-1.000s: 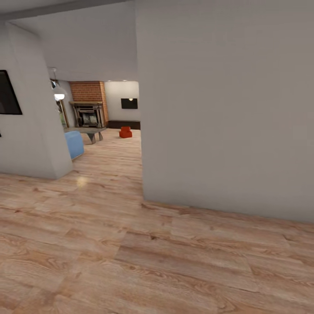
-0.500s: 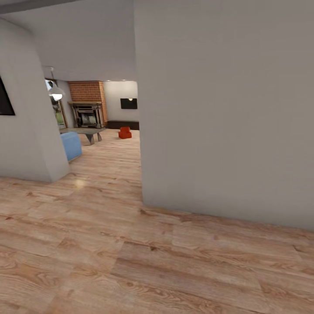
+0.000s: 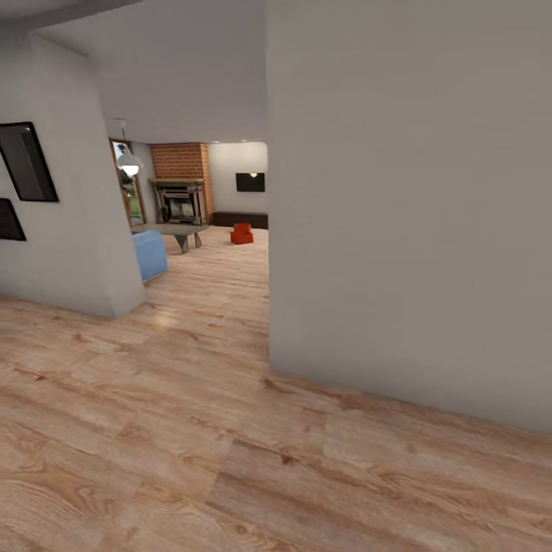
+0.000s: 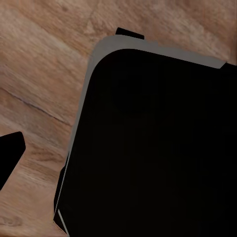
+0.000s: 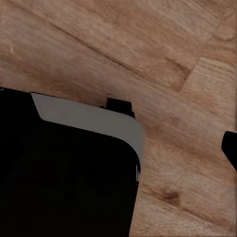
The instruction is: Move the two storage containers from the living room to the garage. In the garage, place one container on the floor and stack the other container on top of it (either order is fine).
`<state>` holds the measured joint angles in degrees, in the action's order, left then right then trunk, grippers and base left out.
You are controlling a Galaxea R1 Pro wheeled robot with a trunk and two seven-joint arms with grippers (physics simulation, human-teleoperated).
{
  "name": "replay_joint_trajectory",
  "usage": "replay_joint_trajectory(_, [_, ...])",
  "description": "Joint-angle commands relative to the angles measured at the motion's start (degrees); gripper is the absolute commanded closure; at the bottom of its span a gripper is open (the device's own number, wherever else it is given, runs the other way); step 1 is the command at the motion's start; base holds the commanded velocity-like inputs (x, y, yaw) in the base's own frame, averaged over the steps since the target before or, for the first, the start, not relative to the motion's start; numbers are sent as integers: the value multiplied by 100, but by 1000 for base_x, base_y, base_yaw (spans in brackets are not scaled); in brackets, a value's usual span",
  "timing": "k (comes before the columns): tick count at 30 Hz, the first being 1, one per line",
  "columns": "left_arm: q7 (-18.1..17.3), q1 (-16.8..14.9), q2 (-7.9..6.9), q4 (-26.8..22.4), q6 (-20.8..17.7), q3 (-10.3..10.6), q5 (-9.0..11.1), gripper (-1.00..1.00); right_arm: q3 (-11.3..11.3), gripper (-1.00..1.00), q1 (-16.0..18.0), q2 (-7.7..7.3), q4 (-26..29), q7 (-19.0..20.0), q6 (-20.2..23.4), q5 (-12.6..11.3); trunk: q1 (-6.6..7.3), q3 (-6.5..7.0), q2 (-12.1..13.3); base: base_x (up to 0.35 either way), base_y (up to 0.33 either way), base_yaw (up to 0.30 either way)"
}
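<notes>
Head view has swung slightly leftward since a moment ago, the camera's own motion, so the robot is probably still steering toward the living room. The smooth orange-red open-top storage containers (image 3: 242, 234) sit far off on light wood-plank floor (image 3: 192, 429), near the red brick fireplace (image 3: 182, 176). A matte grey wall (image 3: 414, 199) looms close. Either end effector's state: cannot tell.

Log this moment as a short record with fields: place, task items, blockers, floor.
place: hallway, looking through an opening into the living room
task items: orange-red storage containers far off on the floor near the dark bench; count unclear
blockers: white wall close on the right
floor: light wood planks
</notes>
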<state>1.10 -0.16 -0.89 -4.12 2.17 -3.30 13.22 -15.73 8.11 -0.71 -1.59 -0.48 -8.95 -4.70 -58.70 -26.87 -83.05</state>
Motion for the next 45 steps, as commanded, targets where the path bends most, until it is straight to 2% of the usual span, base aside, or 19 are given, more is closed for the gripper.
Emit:
replay_joint_trajectory(1, [4,-2,2,-1,11,-30,5,-100,-48,-100,6,1,-17,-5,-35,-49,-3,-5,-2,322,0,273])
replay_joint_trajectory(35, [4,-2,-6,8,11,-30,5,-100,-36,-100,6,1,-17,-5,-28,-57,-3,-5,-2,322,0,274])
replay_joint_trajectory(45, [4,-2,-4,8,11,-30,5,-100,-27,-100,6,-7,-17,-2,-28,-66,-3,-5,-2,322,0,75])
